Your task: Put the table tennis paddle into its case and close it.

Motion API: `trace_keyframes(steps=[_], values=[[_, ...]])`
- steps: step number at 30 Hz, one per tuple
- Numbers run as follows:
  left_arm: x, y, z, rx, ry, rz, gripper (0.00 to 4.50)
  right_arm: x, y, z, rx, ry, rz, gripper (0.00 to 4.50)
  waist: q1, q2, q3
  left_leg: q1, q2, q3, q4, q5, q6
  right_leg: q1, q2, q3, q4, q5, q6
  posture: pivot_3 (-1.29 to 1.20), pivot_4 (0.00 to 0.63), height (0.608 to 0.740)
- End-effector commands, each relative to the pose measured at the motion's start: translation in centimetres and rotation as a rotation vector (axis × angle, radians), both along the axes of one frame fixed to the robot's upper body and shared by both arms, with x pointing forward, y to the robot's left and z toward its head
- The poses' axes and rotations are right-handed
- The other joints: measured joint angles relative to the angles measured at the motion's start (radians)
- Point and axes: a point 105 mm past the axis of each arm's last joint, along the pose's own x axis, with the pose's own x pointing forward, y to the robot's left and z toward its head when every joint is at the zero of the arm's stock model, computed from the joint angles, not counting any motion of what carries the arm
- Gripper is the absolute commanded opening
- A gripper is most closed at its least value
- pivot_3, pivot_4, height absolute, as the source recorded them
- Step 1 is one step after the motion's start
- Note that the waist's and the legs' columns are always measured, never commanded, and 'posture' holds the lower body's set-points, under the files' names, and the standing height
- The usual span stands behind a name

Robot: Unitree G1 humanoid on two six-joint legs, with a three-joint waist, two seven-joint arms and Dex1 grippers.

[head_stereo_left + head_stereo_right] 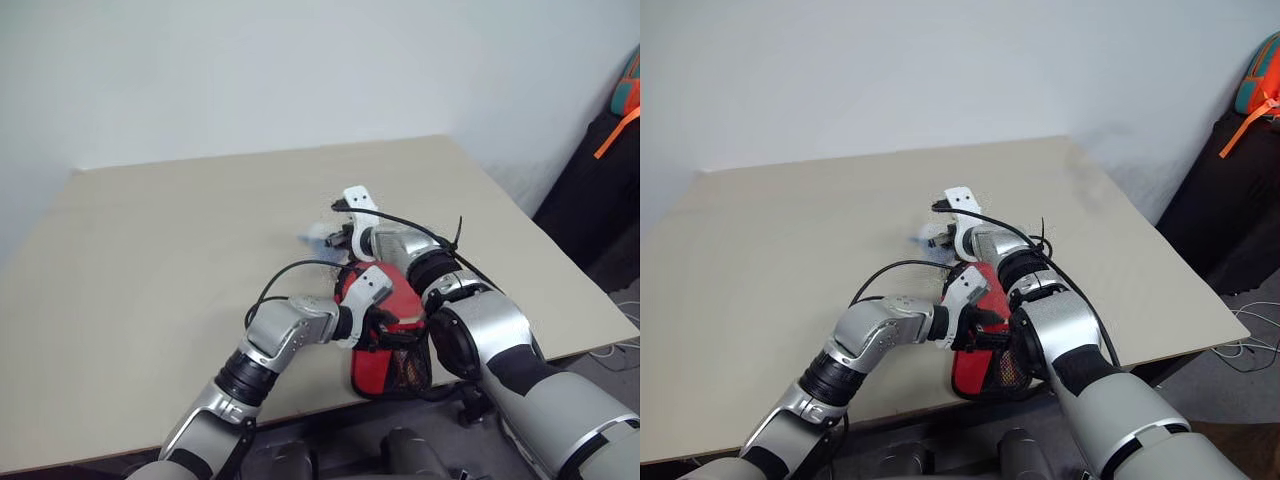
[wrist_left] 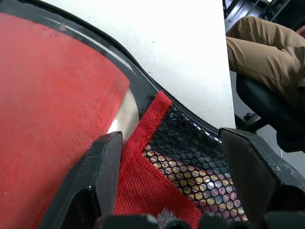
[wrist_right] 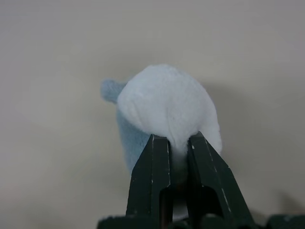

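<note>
The setting looked like a plain test room or lab set up for robot trials rather than a home. A bare beige table (image 1: 150,300) stood against an unadorned pale wall (image 1: 300,60), with no decoration around it. At the far right, an orange and teal bag lay on a large black object beside the wall, and loose cables (image 1: 1250,345) lay on the floor near the table's right edge. In the left wrist view a person in tan trousers (image 2: 267,52) sat on a black office chair (image 2: 267,109) just beside the table, as an attendant might
</note>
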Motion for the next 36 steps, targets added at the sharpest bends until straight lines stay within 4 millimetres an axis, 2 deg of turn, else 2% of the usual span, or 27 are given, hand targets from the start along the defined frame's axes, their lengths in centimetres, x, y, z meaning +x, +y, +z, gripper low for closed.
trace_keyframes(steps=[1,11,13,18,22,27,36], values=[[0.0,0.0,-0.4,0.023,0.016,-0.001,3.45,2.0,-2.3,2.5,0.068,-0.101,-0.143,0.02,0.000,0.000,0.000,0.000,0.000,0.000,0.000,0.000,0.000,0.000,0.000,0.000,0.000,0.000,0.000,0.00,0.000,0.740],[0.1,0.1,-0.5,0.028,0.019,-0.001,3.45,3.7,-10.2,3.4,0.068,-0.150,-0.338,0.02,0.000,0.000,0.000,0.000,0.000,0.000,0.000,0.000,0.000,0.001,0.000,0.000,0.000,0.000,0.000,0.00,0.000,0.740],[0.1,0.1,-0.5,0.028,0.018,-0.002,3.45,3.8,-12.5,3.1,0.054,-0.151,-0.382,0.02,0.001,0.000,0.000,0.000,0.000,0.000,0.000,0.000,0.000,0.001,0.000,0.000,-0.001,0.000,0.000,0.00,0.000,0.740],[0.1,0.2,-0.4,0.034,0.006,-0.003,3.45,3.0,-18.4,2.0,0.038,-0.134,-0.481,0.02,0.002,0.001,0.000,0.000,0.000,0.000,0.000,0.000,0.000,0.003,0.000,0.001,-0.003,0.000,0.000,0.00,0.000,0.740],[0.0,0.4,-0.6,0.032,0.021,0.005,3.45,1.4,-21.2,1.0,0.024,-0.115,-0.491,0.02,0.001,0.003,0.000,0.000,0.000,0.000,0.000,0.000,0.000,0.005,0.000,0.001,-0.005,0.000,0.000,0.00,0.000,0.740],[-0.2,0.4,-0.6,0.031,0.024,0.004,3.45,-2.2,-22.7,0.9,0.013,-0.125,-0.440,0.02,0.009,0.007,-0.001,0.000,-0.001,-0.001,0.001,0.000,0.000,0.007,0.001,0.001,-0.006,0.000,0.000,0.00,0.000,0.740],[-0.3,0.4,-0.8,0.038,0.029,-0.011,3.45,-8.8,-22.8,1.9,0.069,-0.114,-0.322,0.02,0.025,0.007,-0.001,0.000,-0.001,-0.001,0.002,0.000,0.000,0.007,0.001,0.001,-0.007,-0.002,-0.002,0.00,0.000,0.740]])
